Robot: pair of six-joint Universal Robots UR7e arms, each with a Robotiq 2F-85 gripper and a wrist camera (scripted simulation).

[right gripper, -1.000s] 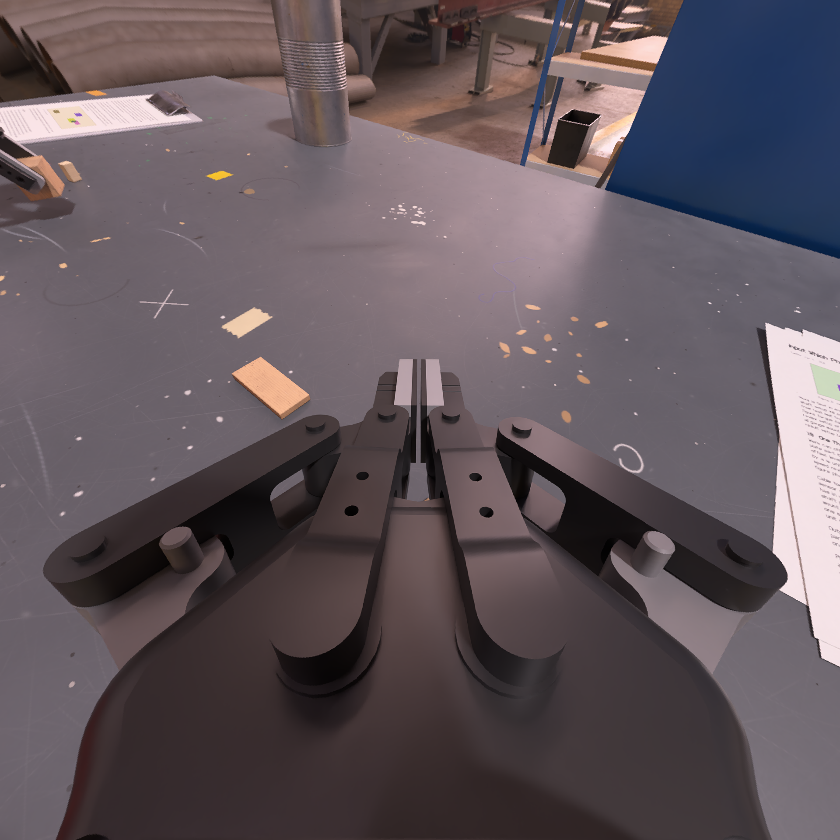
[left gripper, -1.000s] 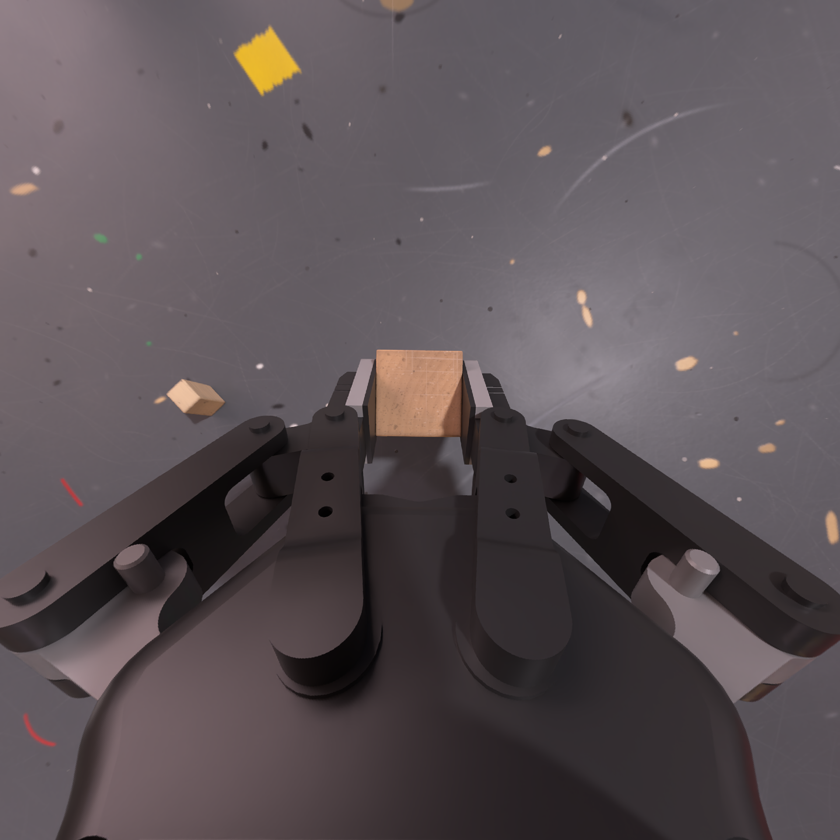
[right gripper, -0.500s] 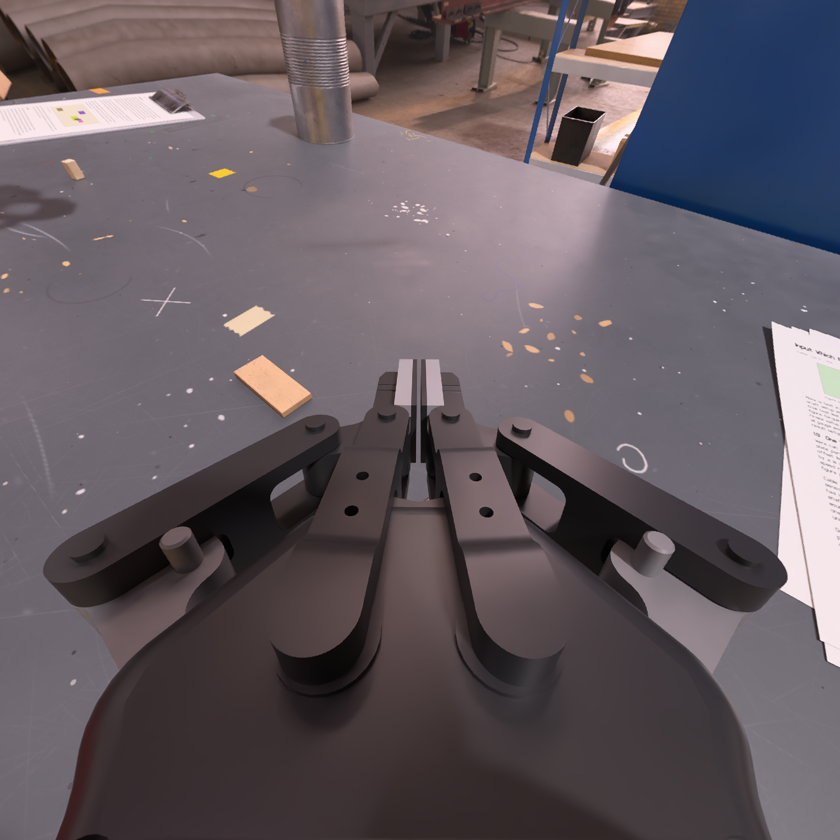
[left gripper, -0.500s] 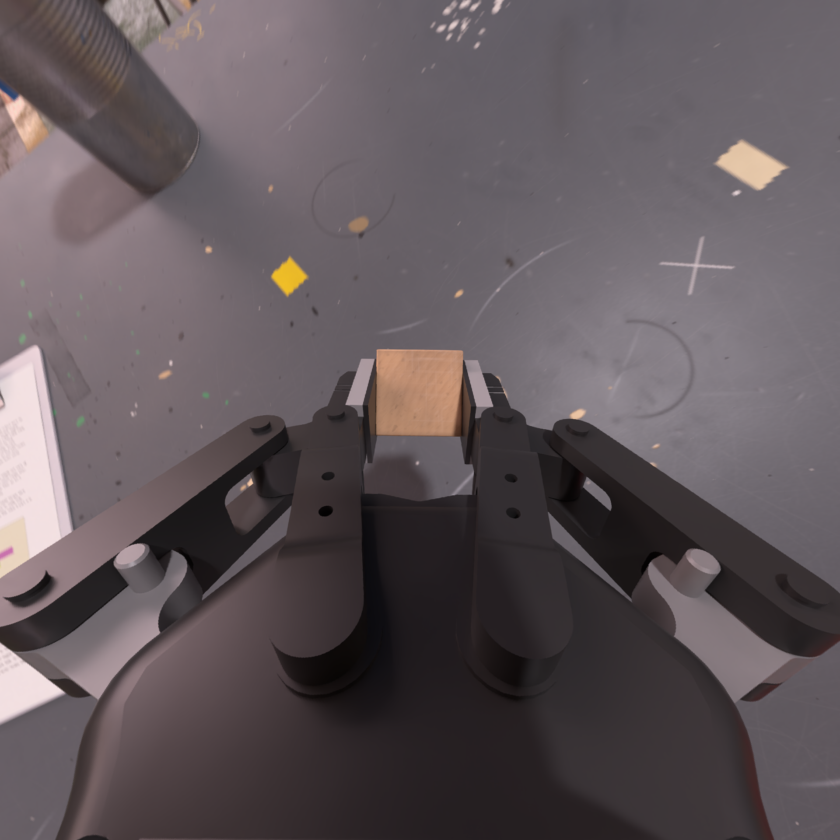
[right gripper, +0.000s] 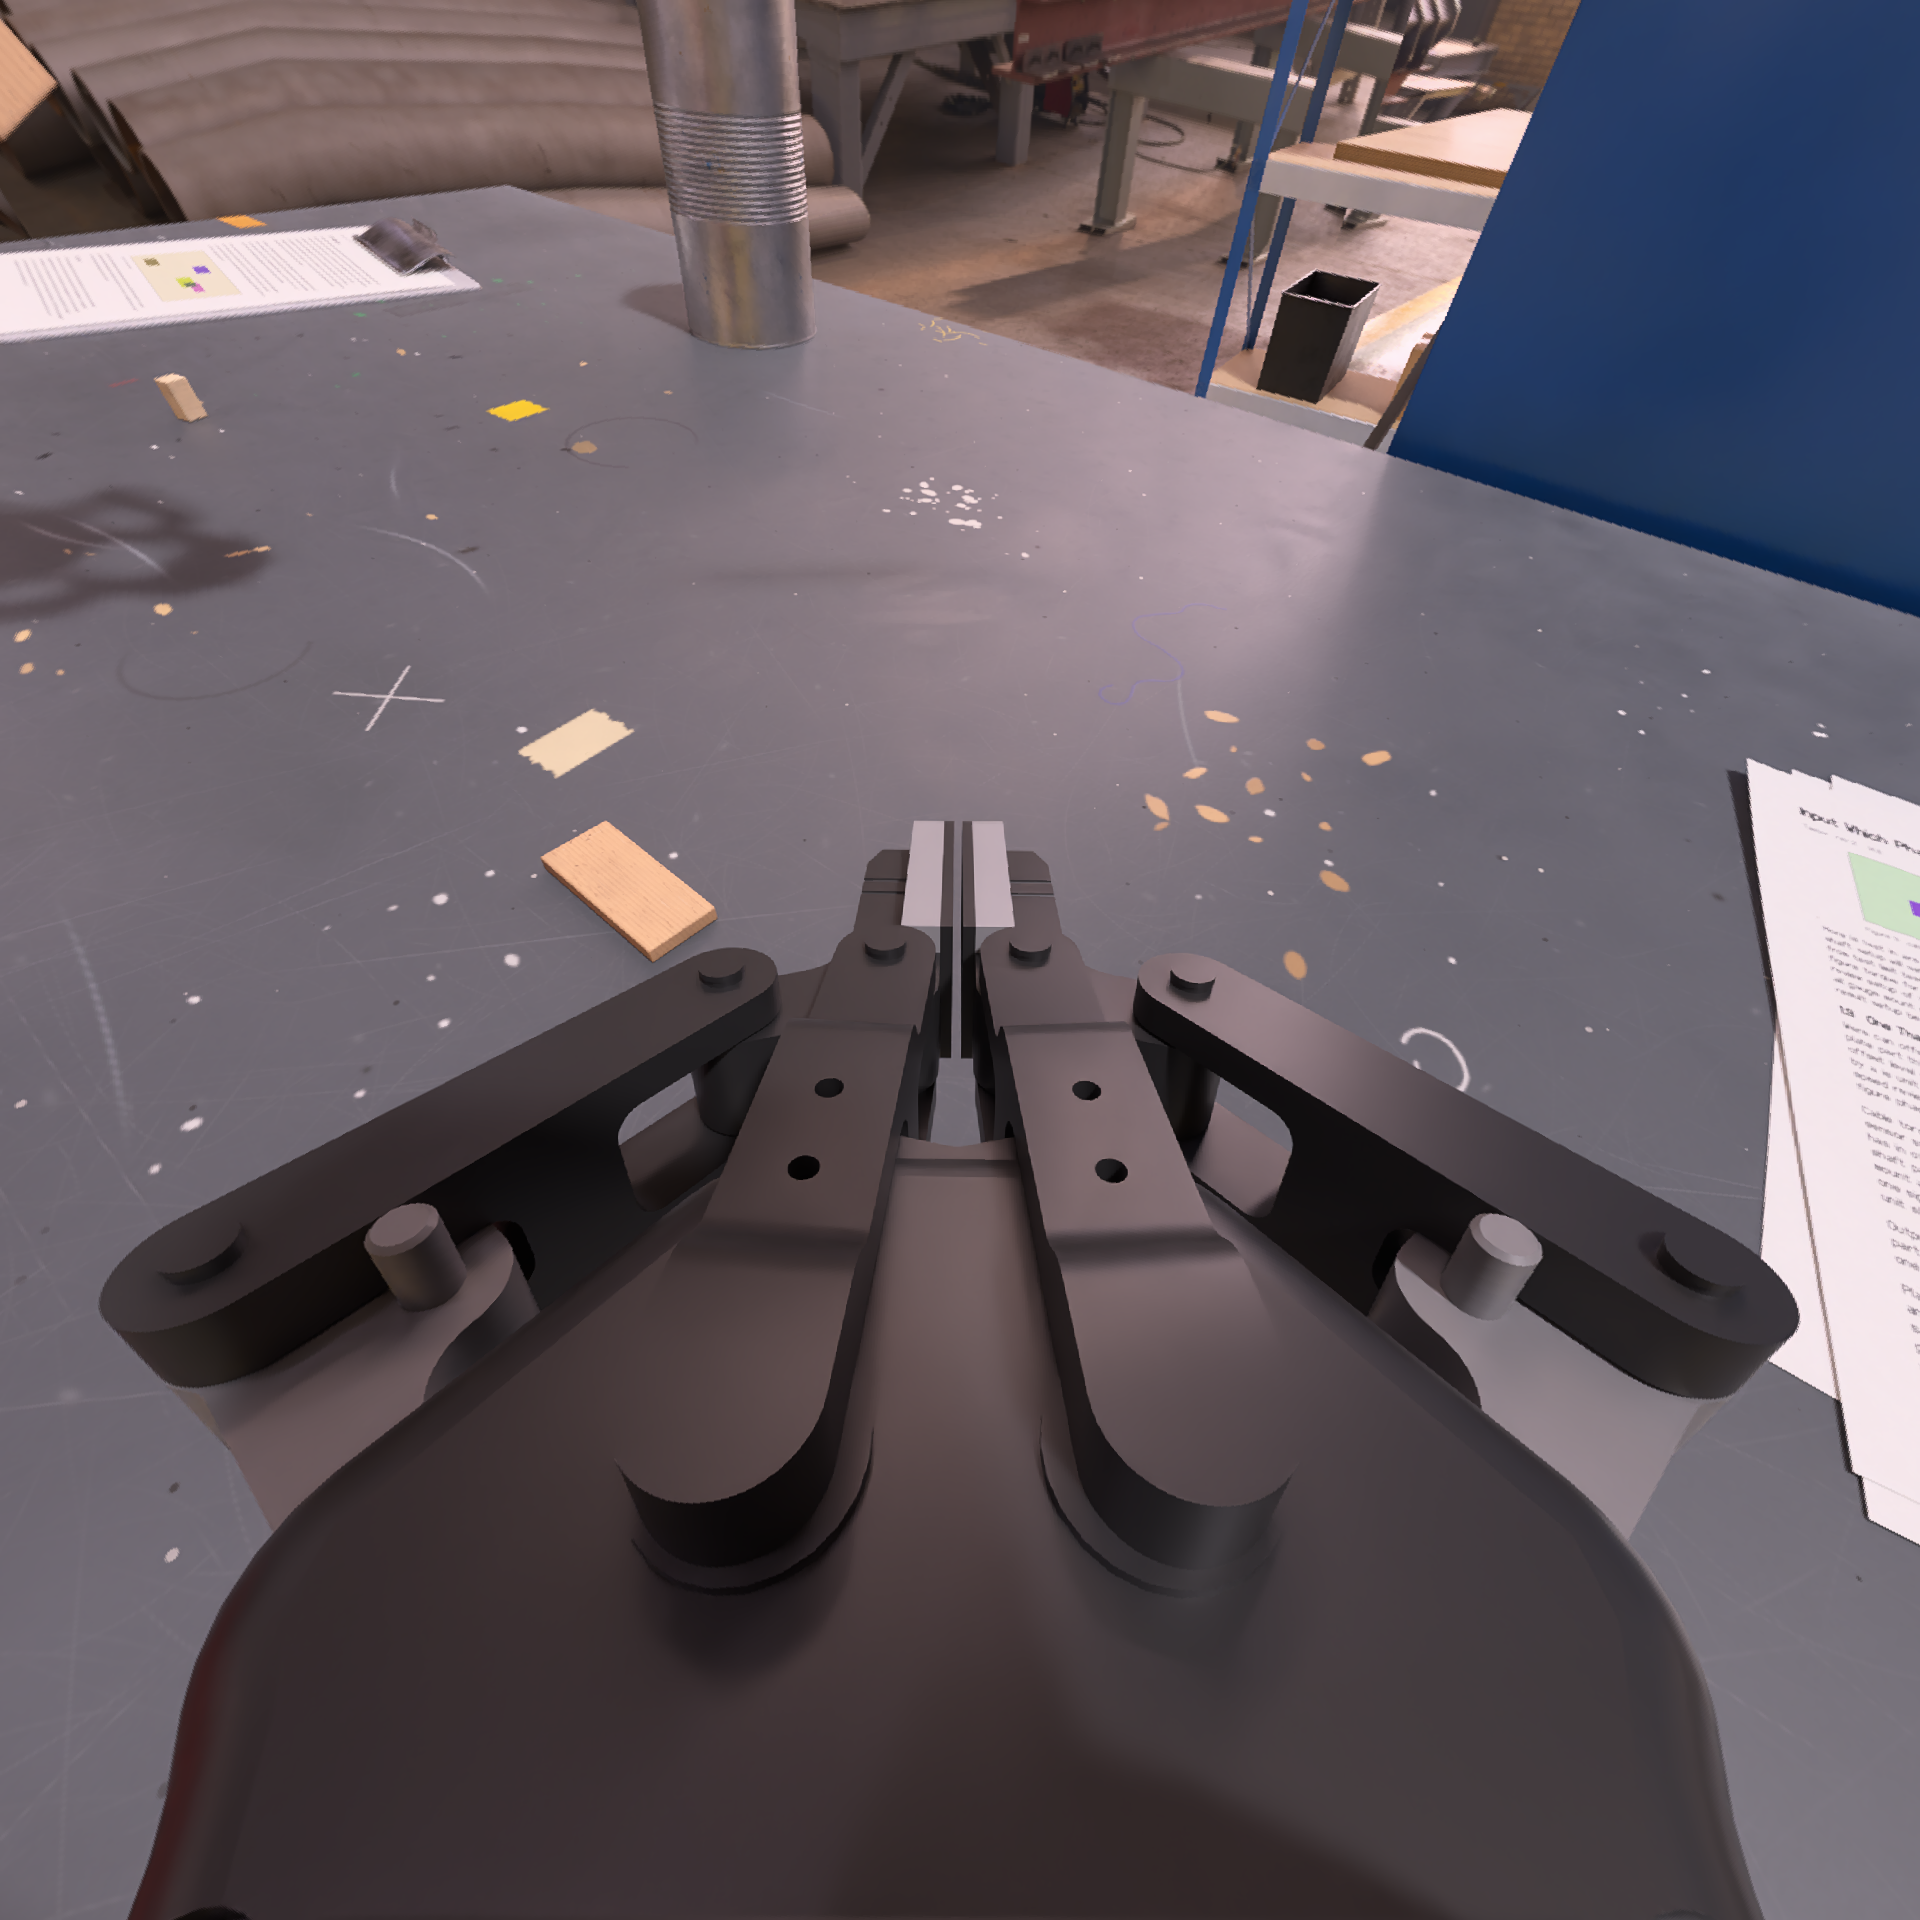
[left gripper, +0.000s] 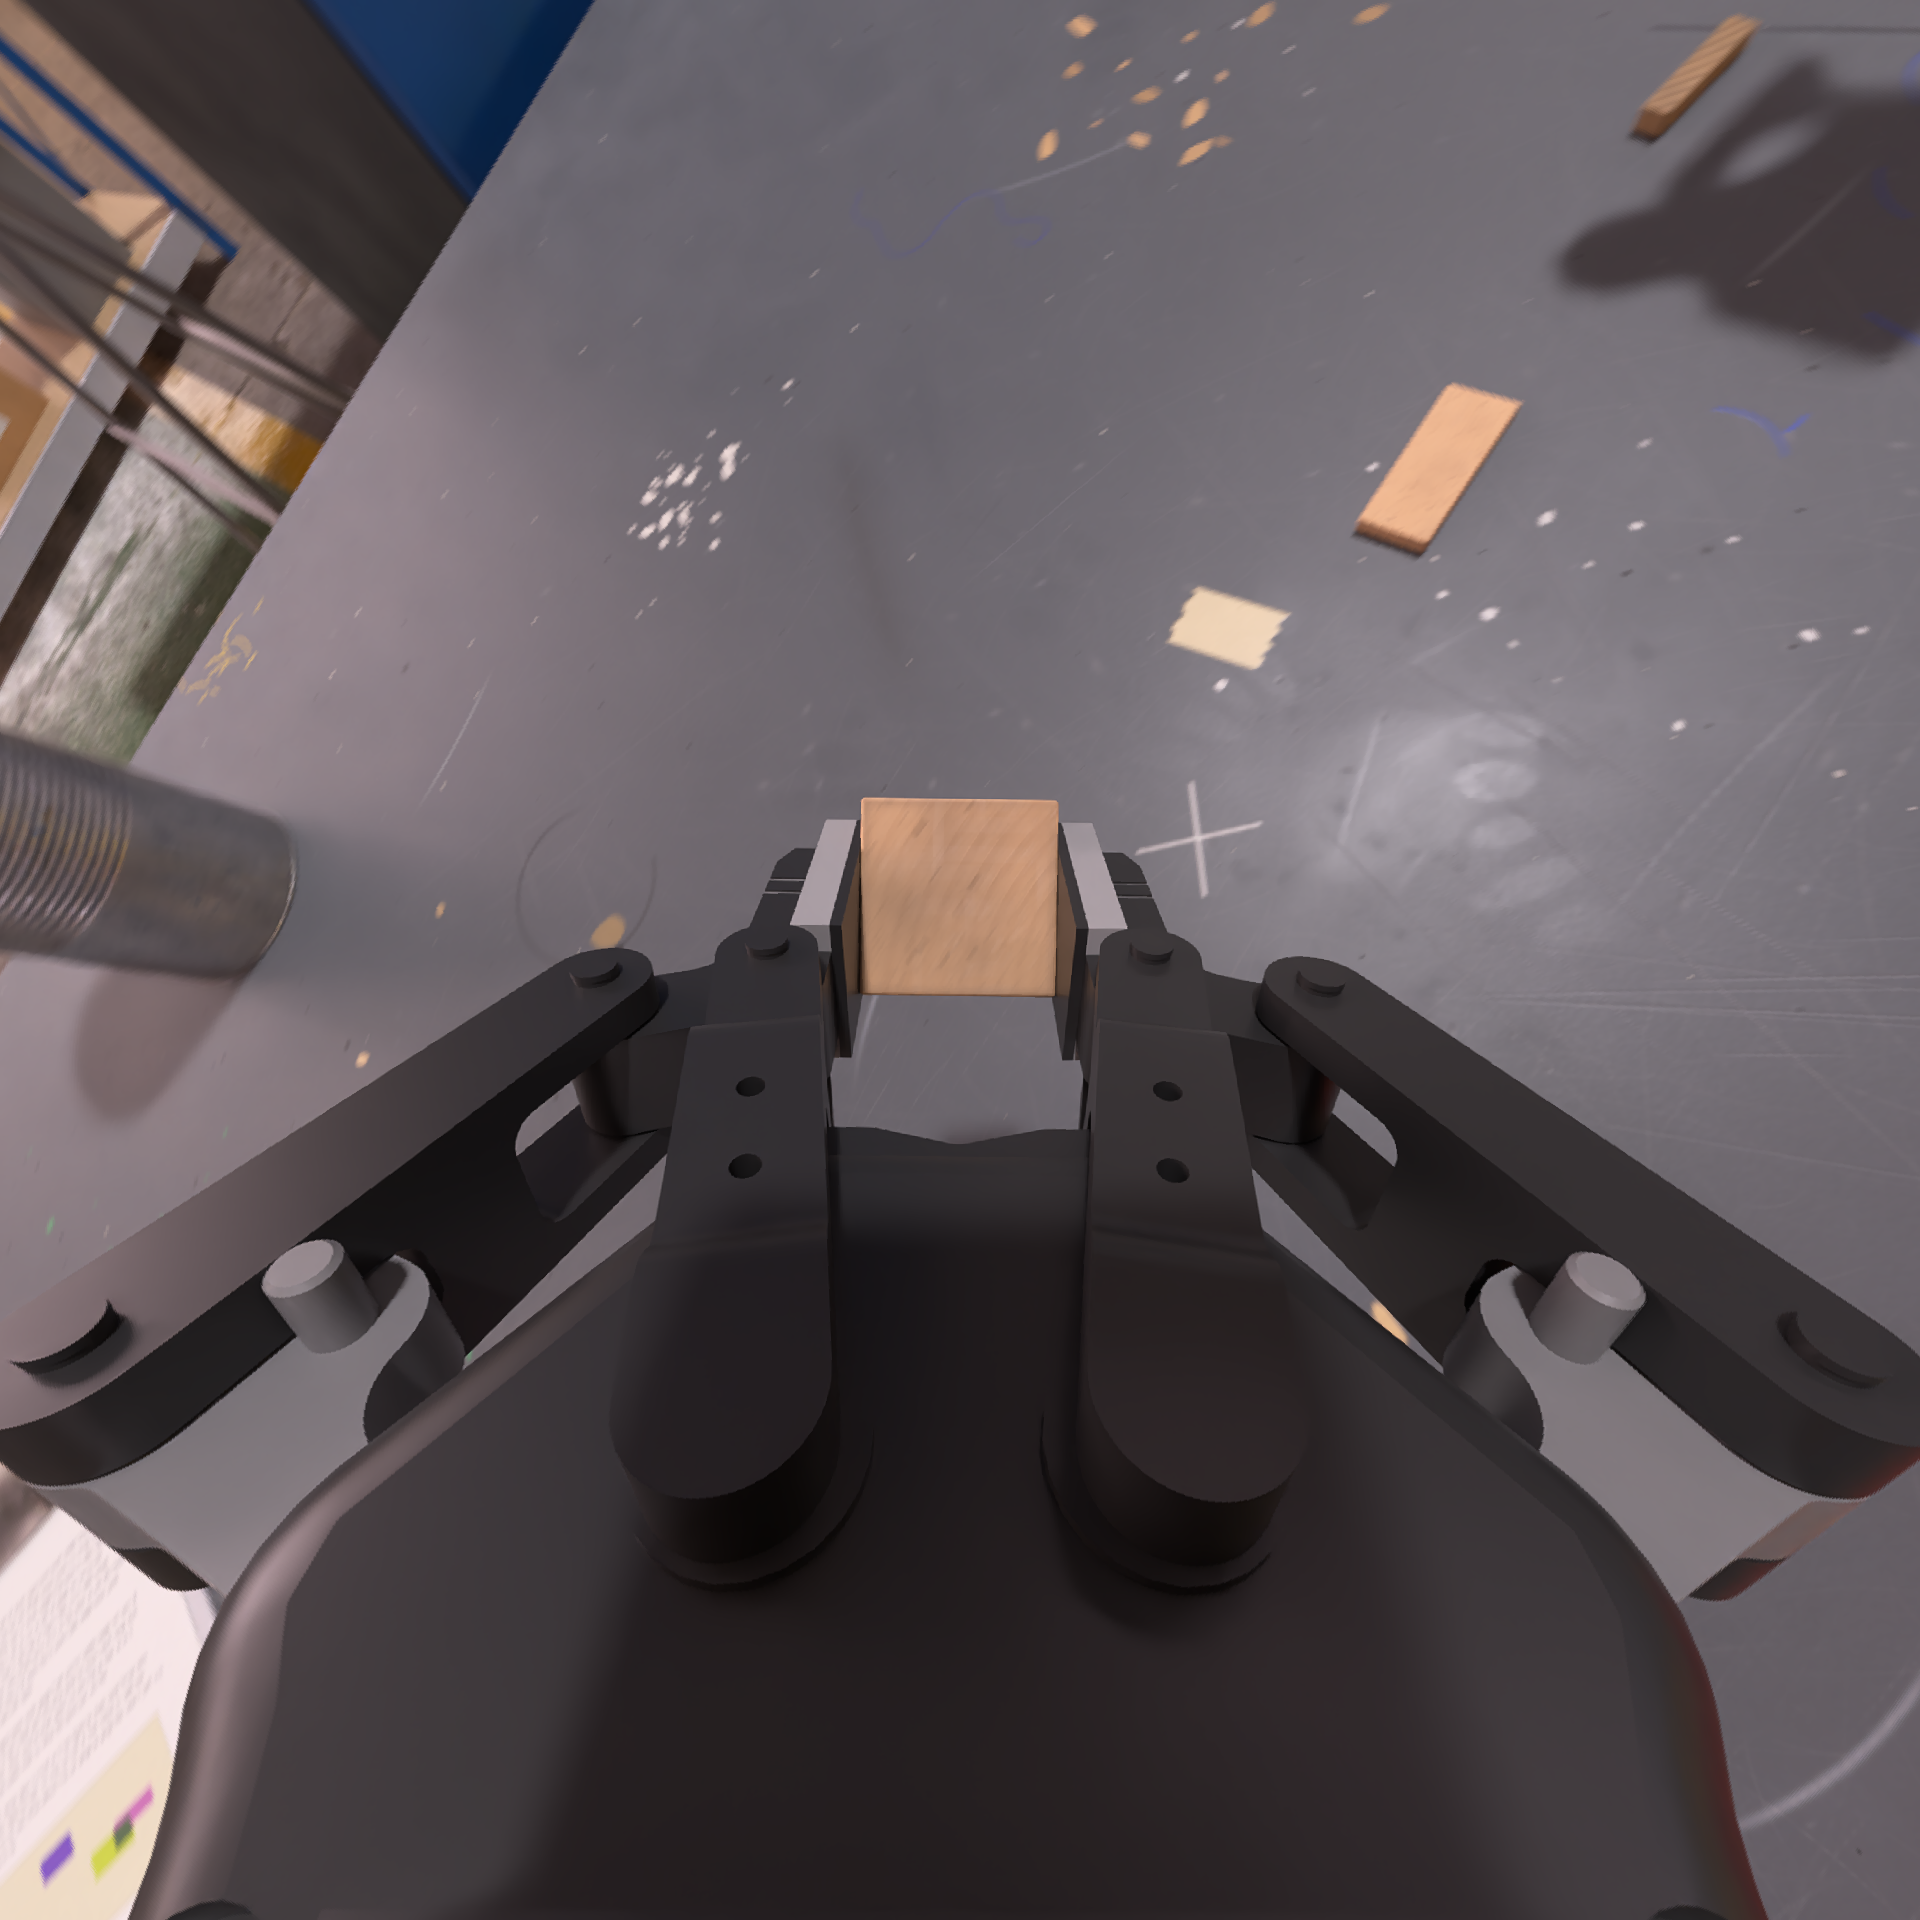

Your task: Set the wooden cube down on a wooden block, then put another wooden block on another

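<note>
We start with the grey surface, scuffed and speckled, which carries everything here. A metal pipe stands at its far edge, and printed sheets lie at its right side, with another sheet far off to the left.

Our left pincer is clamped on the wooden cube, pads flat against two opposite faces, and holds it in the air above the surface. Our right pincer is pressed together with nothing between its pads, raised above the surface and well back from the flat wooden block.

That flat block lies ahead and to the right of the cube in the left wrist view, well apart from it; we judge it the likely base. A thinner wooden block lies farther off, and a small stubby wooden block sits near the far sheet.

We expect the cube to be light, rigid and not fragile, with smooth faces that could slip under a loose grip. Opposite flat faces are the sound place to take it, as now. The flat blocks look low, so we would take them across their narrow width at the long edges.

We see no containers on the surface; a dark bin stands on a low shelf beyond, and we cannot tell what it holds.
</note>
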